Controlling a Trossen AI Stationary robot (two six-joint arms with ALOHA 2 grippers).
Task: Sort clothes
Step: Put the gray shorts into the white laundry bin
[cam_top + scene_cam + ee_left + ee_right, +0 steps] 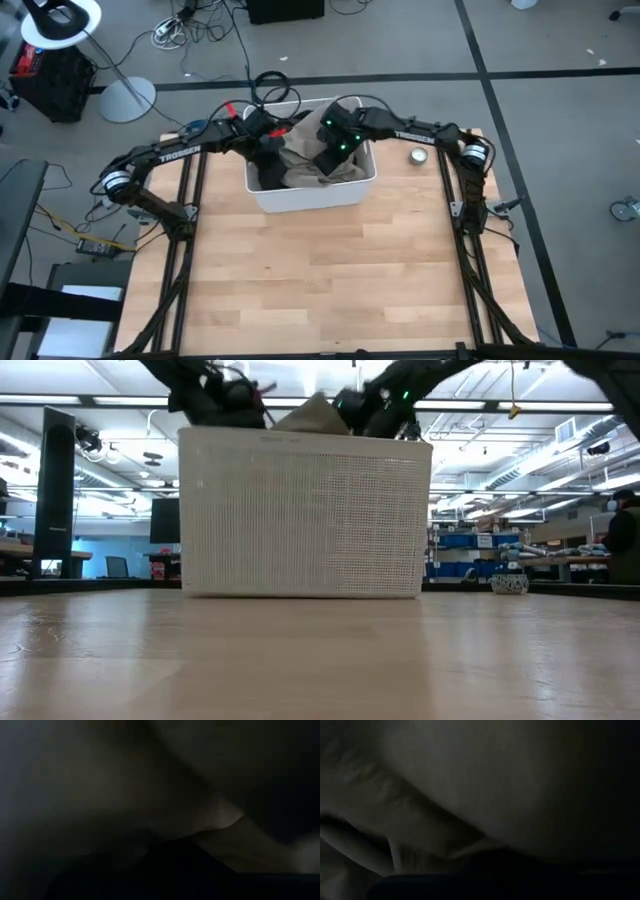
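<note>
A white rectangular bin (310, 197) stands at the table's far middle; in the low view its mesh wall (305, 510) hides what lies inside. The clothes fill it: a beige-olive garment (345, 172) on the right, black cloth (268, 175) on the left, and a tan peak (315, 412) above the rim. My left gripper (272, 148) and my right gripper (330, 155) both reach down into the bin among the clothes, fingers buried. Each wrist view shows only dim cloth folds close up (220, 820) (395, 825). My left gripper slants down into the bin's left half, against the dark cloth (268, 165). The cloth and the gripper hide its fingers, so I cannot tell whether it holds any. My right gripper slants down into the beige-olive garment (340, 165) in the bin's right half. Its fingers are hidden too, so I cannot tell a hold.
A small round tin (418, 155) sits on the table to the bin's right, near the right arm. The wooden tabletop (320, 280) stretches from the bin to the near edge. Dark frame rails (180, 260) run along both sides.
</note>
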